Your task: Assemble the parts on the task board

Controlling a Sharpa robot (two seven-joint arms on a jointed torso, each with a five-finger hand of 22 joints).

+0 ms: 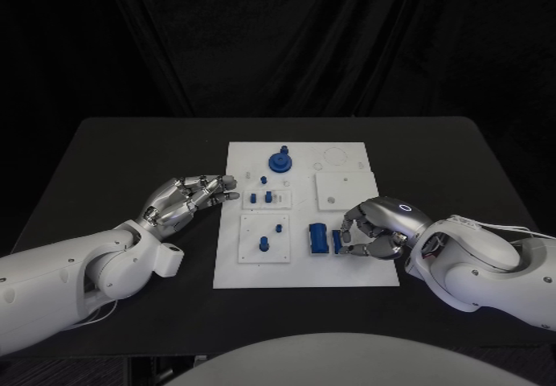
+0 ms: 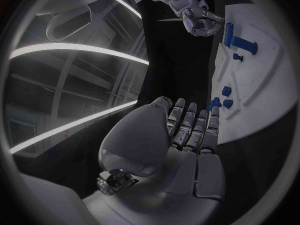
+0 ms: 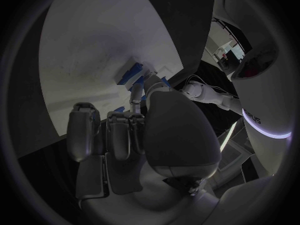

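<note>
The white task board (image 1: pixel 348 273) lies in the middle of the table. On it are a round blue knob (image 1: pixel 280 162), two small blue pieces (image 1: pixel 259 195), two blue pegs (image 1: pixel 269 236) and a blue block (image 1: pixel 316 239). My right hand (image 1: pixel 373 227) rests on the board's right side, fingers curled, pinching a small blue part (image 1: pixel 337 241) that stands just right of the block. This part (image 3: pixel 131 75) also shows past my right fingertips (image 3: pixel 139 87). My left hand (image 1: pixel 191 199) lies at the board's left edge, holding nothing. Its outstretched fingers (image 2: pixel 190 122) point at the small blue pieces (image 2: pixel 225 97).
Square white inset plates (image 1: pixel 343 189) sit on the board's right and left halves, with round outlines (image 1: pixel 335 155) near its far edge. Black table (image 1: pixel 128 161) surrounds the board on all sides. My right hand (image 2: pixel 200 17) also appears beyond the blue block (image 2: pixel 229 32).
</note>
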